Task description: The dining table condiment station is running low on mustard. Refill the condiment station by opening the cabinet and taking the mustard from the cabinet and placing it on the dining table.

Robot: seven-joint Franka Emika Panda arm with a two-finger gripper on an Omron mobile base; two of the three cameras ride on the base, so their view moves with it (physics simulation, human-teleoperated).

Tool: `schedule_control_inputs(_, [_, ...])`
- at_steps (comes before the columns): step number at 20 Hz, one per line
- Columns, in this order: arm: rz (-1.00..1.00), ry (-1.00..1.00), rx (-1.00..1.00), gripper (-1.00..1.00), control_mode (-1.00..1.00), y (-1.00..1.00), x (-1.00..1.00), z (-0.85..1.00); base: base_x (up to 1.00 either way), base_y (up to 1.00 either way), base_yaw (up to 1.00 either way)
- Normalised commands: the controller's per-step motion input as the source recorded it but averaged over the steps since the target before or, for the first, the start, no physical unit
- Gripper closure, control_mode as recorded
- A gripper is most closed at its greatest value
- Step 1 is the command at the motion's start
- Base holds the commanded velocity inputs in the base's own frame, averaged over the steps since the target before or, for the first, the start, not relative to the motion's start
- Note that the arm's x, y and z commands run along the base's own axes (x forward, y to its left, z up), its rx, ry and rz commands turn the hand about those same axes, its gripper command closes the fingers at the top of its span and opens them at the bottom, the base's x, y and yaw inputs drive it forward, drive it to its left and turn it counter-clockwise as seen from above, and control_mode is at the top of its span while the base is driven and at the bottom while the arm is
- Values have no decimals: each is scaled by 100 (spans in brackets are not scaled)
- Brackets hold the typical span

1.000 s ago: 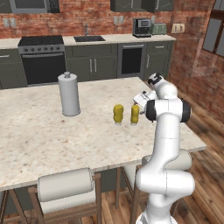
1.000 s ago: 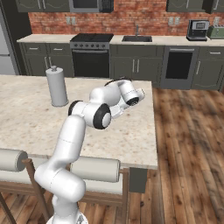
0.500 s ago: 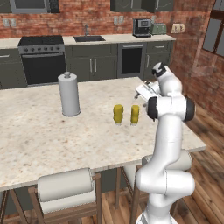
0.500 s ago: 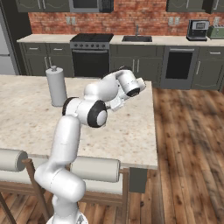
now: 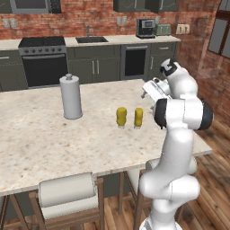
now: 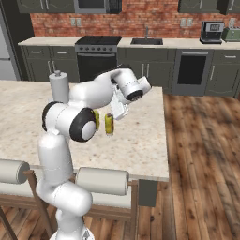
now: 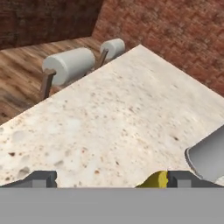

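Two small yellow bottles stand upright side by side on the beige speckled dining table. The right one, the mustard, stands free. My gripper hovers open just above and to the right of it, holding nothing. In the hand view the two fingertips sit far apart with bare tabletop between them, and a yellow bottle top pokes up beside the right one. The dark wall cabinet is cut off by the top edge.
A grey paper-towel roll stands on the table left of the bottles. White-cushioned stools line the near edge. Behind are the counter with stove, sink, and coffee machine; a brick wall rises on the right.
My gripper has lifted up and back from the right-hand yellow bottle, staying open. Both bottles and the paper-towel roll have not moved.
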Motion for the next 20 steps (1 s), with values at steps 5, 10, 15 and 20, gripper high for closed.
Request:
schedule_control_inputs(5, [0,-33,-11,-100,-100,27,-81,54,0,0,0])
schedule_control_inputs(10, [0,-26,-13,-100,-100,25,-72,60,0,0,0])
schedule_control_inputs(15, [0,-18,-13,-100,-100,21,-55,67,0,0,0])
schedule_control_inputs(20, [0,-23,-13,-100,-100,19,-59,46,0,0,0])
